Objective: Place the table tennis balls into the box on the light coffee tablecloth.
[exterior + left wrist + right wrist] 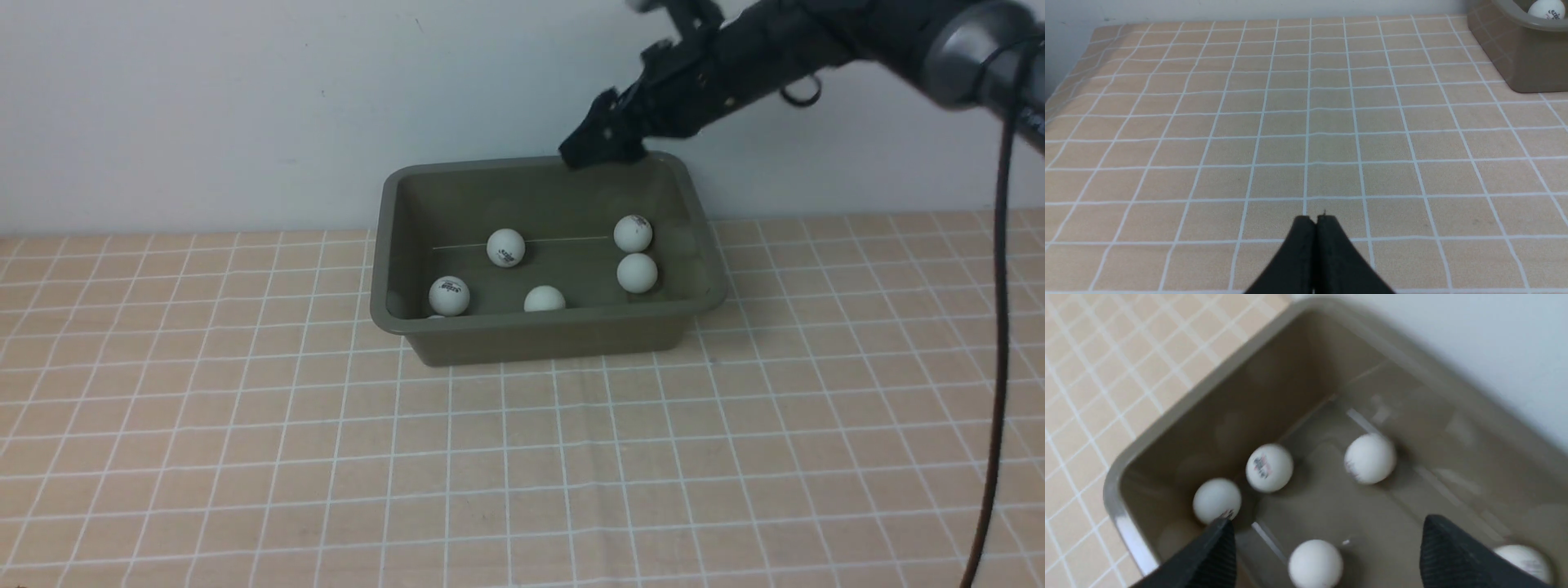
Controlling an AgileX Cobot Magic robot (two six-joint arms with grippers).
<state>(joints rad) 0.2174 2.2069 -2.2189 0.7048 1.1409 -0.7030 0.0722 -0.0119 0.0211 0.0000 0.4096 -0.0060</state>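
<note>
The olive-green box [549, 340] stands on the light coffee tablecloth [522, 474] near the back wall. Several white table tennis balls lie on its floor, among them one [505, 247] at the middle and two [633, 233] [637, 272] close together on the right. My right gripper [600, 145] hovers over the box's back rim. In the right wrist view it [1327, 524] is open, looking down at the balls [1269, 467] [1370, 458], with nothing held between its fingers [1220, 547]. My left gripper [1314, 220] is shut and empty, low over bare cloth [1306, 122].
A pale wall rises right behind the box [1208, 428]. The left wrist view shows the box's corner [1515, 61] with one ball [1546, 8] inside, and the cloth's edge [1069, 77] falling away at the side. A black cable [1000, 327] hangs on the right.
</note>
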